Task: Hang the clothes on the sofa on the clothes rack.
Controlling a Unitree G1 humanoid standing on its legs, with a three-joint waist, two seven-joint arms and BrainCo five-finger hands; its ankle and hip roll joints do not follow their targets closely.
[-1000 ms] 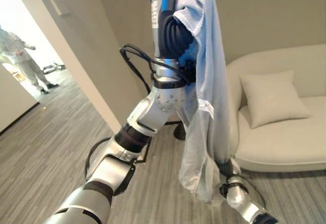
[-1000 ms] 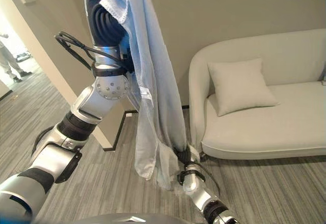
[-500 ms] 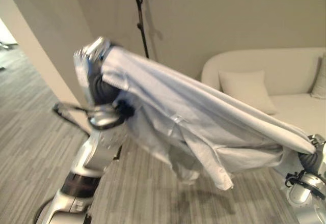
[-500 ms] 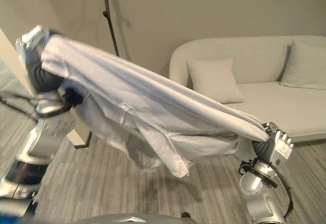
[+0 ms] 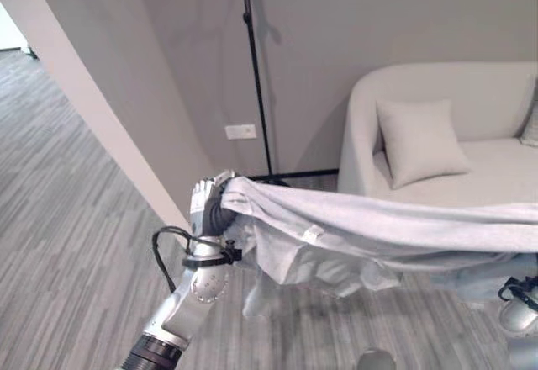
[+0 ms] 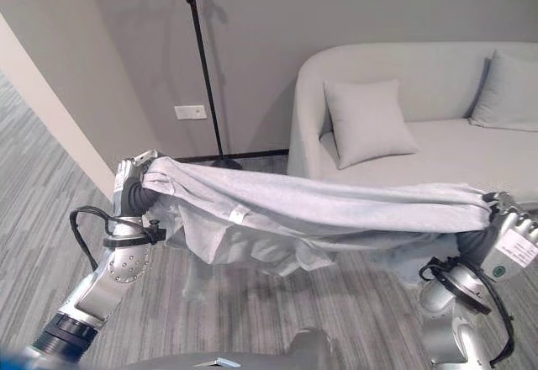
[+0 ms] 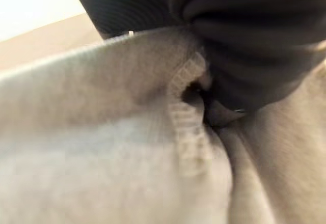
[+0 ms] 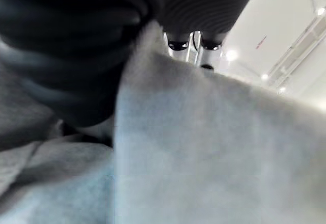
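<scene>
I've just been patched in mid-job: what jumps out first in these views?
A pale grey garment is stretched almost level between the left hand and the right hand, with loose folds sagging beneath it above the striped floor. Behind it, a thin black rack pole stands against the wall. Beside the pole is a cream sofa with a square cushion on it.

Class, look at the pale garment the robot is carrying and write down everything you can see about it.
The garment is a pale grey-blue piece of soft, thin cloth with a small white tag. It is stretched almost level between the left hand and the right hand, draped over both, with loose folds and a sleeve-like flap sagging beneath toward the striped floor. It hangs in front of the sofa, near the black rack pole, not yet hung.
</scene>
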